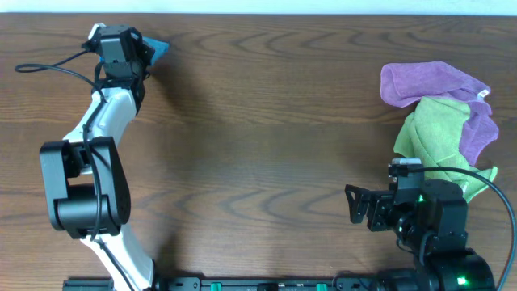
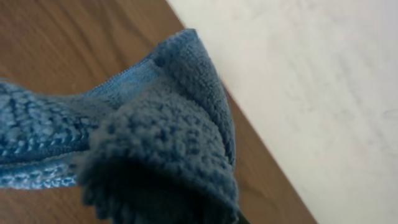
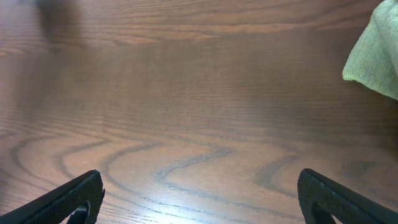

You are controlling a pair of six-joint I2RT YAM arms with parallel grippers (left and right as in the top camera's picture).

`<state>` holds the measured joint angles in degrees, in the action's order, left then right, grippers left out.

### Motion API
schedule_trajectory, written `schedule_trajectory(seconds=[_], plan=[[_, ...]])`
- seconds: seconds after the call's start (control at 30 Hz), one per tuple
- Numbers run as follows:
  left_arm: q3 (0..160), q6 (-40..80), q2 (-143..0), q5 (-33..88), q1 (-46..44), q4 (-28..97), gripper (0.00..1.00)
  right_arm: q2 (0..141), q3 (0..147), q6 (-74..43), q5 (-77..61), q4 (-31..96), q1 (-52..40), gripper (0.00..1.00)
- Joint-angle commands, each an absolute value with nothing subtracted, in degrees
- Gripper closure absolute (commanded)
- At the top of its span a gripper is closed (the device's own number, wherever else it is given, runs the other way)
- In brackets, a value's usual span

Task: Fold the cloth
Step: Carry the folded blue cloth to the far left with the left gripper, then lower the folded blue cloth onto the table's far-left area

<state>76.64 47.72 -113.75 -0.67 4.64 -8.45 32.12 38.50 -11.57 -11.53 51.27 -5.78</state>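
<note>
The cloth (image 1: 159, 48) is seen at the far left corner of the bench (image 1: 258, 121), where only a small sky-blue tip is exposed from above. The tip is pointed to the right, along the far edge. The rest is hidden beneath the left gripper (image 1: 121, 40), so the long axis cannot be judged from overhead.

In the left wrist view the cloth (image 2: 161, 143) is bunched into a thick fold that fills the lower left of the frame. Its hemmed ridge is run from lower left to upper right, towards the bench (image 2: 62, 37) edge, with a pale surface (image 2: 311, 74) beyond. The fold is raised close to the lens. The left jaws are clamped on the fabric.

The right gripper (image 1: 355, 206) is held well above the bench near the near right corner, pointed left. In the right wrist view the right gripper (image 3: 199, 180) is seen with its jaws spread wide apart; nothing is held between them and mostly bare wood grain is framed.

A purple cloth (image 1: 428, 85) is heaped by the right edge, with a lime-green cloth (image 1: 432, 133) lying partly over it, just beyond the right gripper. A corner of the lime-green cloth (image 3: 376, 56) is caught at the right of the wrist view.
</note>
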Motion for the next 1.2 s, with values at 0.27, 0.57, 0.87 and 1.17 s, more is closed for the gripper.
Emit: schedule_trajectory(seconds=[0.27,0.57,0.87,1.17], plan=[[77.78,46.26,-114.96,-0.95,4.58,-3.68,0.36,31.88,38.17,-12.40,-11.38,51.29,-5.21,0.01],[77.78,41.80,-109.67,3.22,4.58,7.86,0.07,31.88,38.17,-12.40,-11.35,51.29,-5.21,0.01],[77.78,35.31,-101.12,3.25,4.58,12.12,0.06,31.88,38.17,-12.40,-11.35,51.29,-5.21,0.01],[77.78,35.14,-105.56,1.45,4.58,5.30,0.24,31.88,38.17,-12.38,-11.38,51.29,-5.21,0.01]])
